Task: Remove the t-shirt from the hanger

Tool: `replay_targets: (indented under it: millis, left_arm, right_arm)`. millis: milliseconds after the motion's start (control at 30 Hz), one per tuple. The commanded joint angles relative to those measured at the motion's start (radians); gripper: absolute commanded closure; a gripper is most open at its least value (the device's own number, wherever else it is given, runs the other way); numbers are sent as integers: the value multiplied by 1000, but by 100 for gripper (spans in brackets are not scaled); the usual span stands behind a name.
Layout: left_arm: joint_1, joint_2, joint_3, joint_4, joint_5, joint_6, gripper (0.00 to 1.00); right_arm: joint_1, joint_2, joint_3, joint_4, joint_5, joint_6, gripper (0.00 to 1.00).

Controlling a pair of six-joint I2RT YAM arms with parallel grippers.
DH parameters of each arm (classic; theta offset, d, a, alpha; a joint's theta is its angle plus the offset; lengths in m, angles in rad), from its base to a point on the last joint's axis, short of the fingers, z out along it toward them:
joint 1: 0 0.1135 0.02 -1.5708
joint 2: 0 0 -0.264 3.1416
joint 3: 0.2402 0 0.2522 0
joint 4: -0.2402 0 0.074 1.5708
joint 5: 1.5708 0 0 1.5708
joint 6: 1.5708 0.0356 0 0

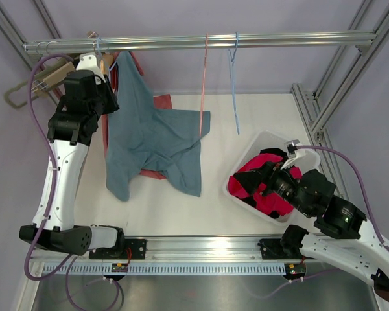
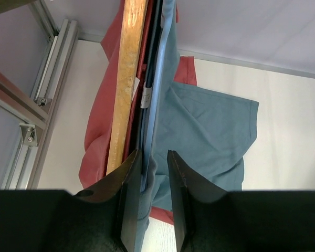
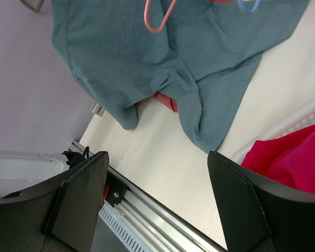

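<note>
A teal t-shirt (image 1: 149,139) hangs from a hanger at the left end of the rail, and its lower part spreads over the table. The hanger's thin blue edge (image 2: 147,121) shows in the left wrist view, next to a wooden hanger (image 2: 127,79) and a red shirt (image 2: 97,142). My left gripper (image 2: 153,155) is up at the shirt's shoulder. Its jaws stand narrowly apart around a fold of teal cloth and the blue hanger edge, with a small gap at the right finger. My right gripper (image 3: 157,155) stands open and empty high above the table, far from the shirt (image 3: 147,68).
A white basket (image 1: 259,139) at the right holds pink and black clothes (image 1: 272,201). An empty pink hanger (image 1: 203,84) and an empty blue hanger (image 1: 235,84) dangle from the rail (image 1: 279,40). Metal frame posts (image 1: 311,116) stand on the right. Beige hangers (image 1: 32,87) are at the far left.
</note>
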Motion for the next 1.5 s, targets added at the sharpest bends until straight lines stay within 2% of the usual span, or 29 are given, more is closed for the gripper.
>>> replay_targets:
  millis: [0,33,100,200,333,533,667,700,833,1000,1233,1467]
  left_arm:
    - [6,32,54,61,38,4,67]
    - [6,42,62,61,36,2,64]
    - [6,68,79,77,22,2,64]
    - [7,101,112,91,12,-1,67]
    - [9,132,164,91,28,-21,100]
    - [7,83,168,118,105,-33,100]
    - [7,-4,114,225,209,-27,100]
    - [7,-23,93,291,255,-28,100]
    - [7,-66,57,325,337,-57,100]
    - [7,-182,-104,416,421,-148,100]
    - [-39,-345,-346,537,429,-318,100]
    - [-142,-536,-535,618,314,-468,100]
  right_arm:
    - [-2,13,-9,59,-38,-7,16]
    - [0,11,-12,65,-40,-7,16]
    - [0,11,-13,76,-43,-5,16]
    - [-2,24,-7,78,-49,-7,16]
    - [-2,45,-2,88,-55,-11,16]
    - [-2,93,16,133,-124,-43,16]
    - [17,146,36,182,-172,-71,14]
    - [41,159,39,191,-155,-76,14]
    - [136,231,68,206,-61,-100,11]
    - [264,323,129,243,58,-151,10]
    - [373,569,261,338,114,-200,9]
    - [487,835,398,484,155,-160,6]
